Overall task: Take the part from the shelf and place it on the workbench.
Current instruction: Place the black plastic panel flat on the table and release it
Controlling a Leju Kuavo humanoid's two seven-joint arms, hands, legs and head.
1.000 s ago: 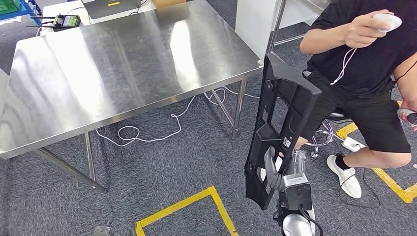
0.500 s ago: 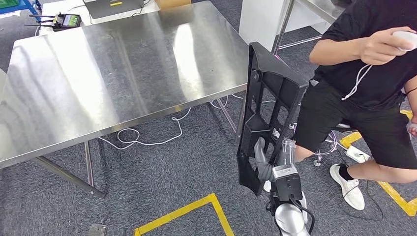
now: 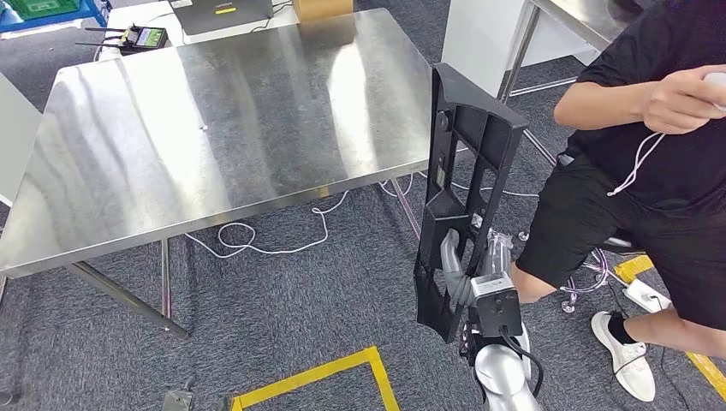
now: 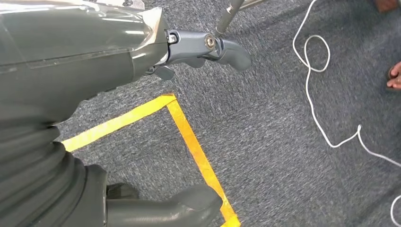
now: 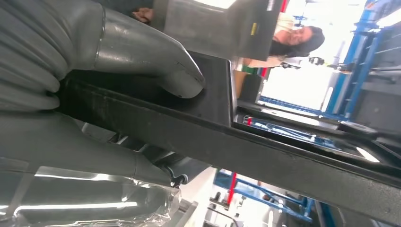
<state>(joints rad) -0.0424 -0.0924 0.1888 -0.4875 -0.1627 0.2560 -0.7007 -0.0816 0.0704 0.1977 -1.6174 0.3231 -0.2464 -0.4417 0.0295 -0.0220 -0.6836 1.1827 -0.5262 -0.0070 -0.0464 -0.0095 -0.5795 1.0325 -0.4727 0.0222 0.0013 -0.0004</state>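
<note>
right hand (image 3: 469, 278) grips the black part (image 3: 462, 184) upright, just beside the steel workbench (image 3: 231, 128) corner. left hand (image 4: 189, 52), fingers spread, holds nothing above carpet.

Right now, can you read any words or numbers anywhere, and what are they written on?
No text here can be read.
Black part in the right hand: small white sticker, print too small to read.
Remote control behind the table: green screen, too small to read.
Grey case: yellow label, blurred.
Workbench edge in the right wrist view: yellow sticker, blurred.
</note>
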